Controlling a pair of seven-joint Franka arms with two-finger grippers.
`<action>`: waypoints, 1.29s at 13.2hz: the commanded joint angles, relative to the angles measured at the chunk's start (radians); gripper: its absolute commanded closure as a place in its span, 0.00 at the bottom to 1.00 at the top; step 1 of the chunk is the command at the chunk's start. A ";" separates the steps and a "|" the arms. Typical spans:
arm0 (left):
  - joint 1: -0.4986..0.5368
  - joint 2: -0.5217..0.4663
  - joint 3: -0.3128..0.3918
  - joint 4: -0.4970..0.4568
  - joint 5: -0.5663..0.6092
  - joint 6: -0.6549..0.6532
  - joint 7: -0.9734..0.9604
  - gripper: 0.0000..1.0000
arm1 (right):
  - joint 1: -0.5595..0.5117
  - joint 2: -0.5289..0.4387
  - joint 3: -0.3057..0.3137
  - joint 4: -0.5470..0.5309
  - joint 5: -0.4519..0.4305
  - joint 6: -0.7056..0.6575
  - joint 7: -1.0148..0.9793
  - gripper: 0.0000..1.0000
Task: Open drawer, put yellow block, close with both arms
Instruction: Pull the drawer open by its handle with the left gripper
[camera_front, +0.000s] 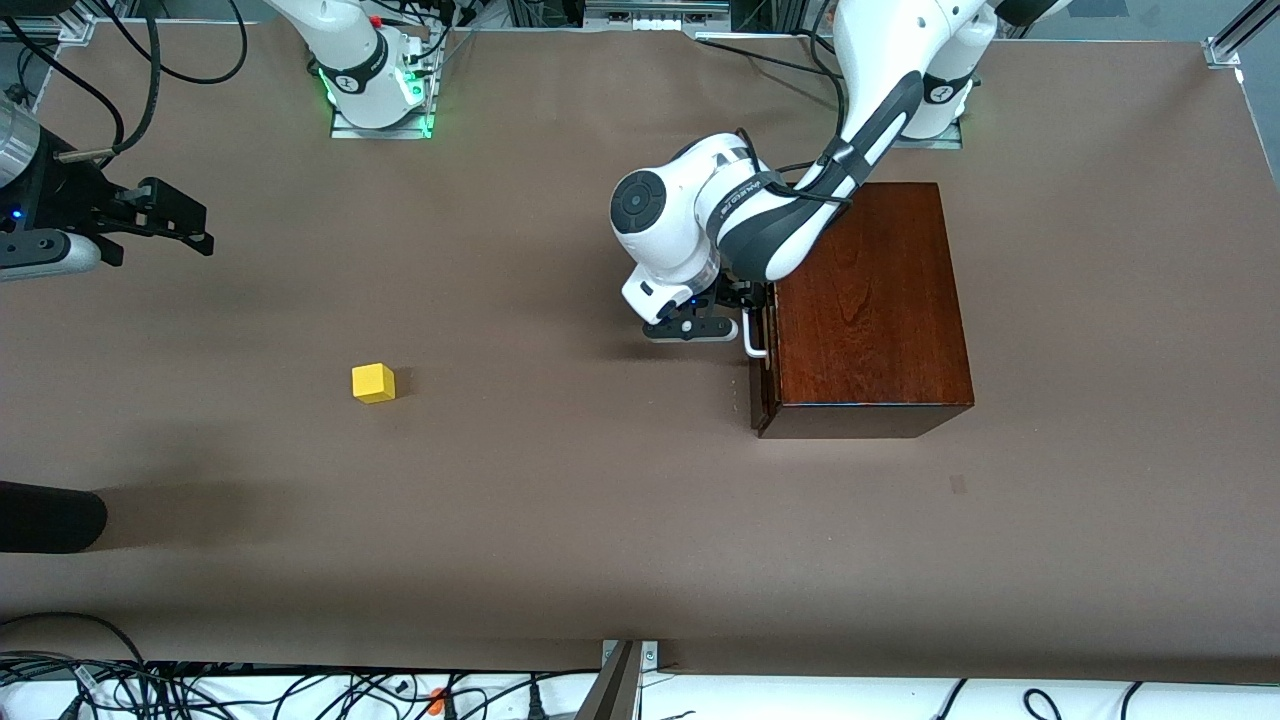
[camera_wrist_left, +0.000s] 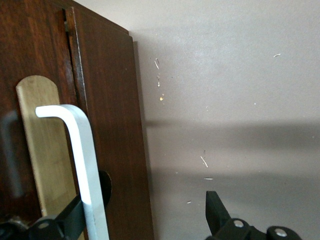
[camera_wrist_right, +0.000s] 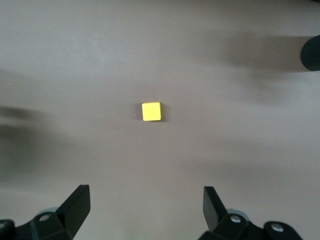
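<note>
The dark reddish-brown box stands toward the left arm's end of the table. Its drawer is pushed in, and the drawer front faces the right arm's end. My left gripper is at the white handle, open. In the left wrist view the handle lies just inside one finger, with the other finger out over the table. The yellow block sits alone on the table. My right gripper hangs open over the right arm's end, the block ahead of its empty fingers.
A brown cloth covers the table. A black rounded object juts in at the right arm's end. Cables lie along the front edge.
</note>
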 joint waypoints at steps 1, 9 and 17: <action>-0.024 0.028 -0.005 0.017 0.006 0.101 -0.044 0.00 | -0.008 0.007 0.001 0.021 0.014 -0.007 -0.006 0.00; -0.091 0.100 -0.005 0.123 0.005 0.121 -0.132 0.00 | -0.008 0.007 -0.005 0.021 0.014 -0.007 -0.006 0.00; -0.153 0.172 -0.004 0.264 0.005 0.121 -0.184 0.00 | -0.016 0.007 -0.006 0.021 0.013 -0.009 -0.006 0.00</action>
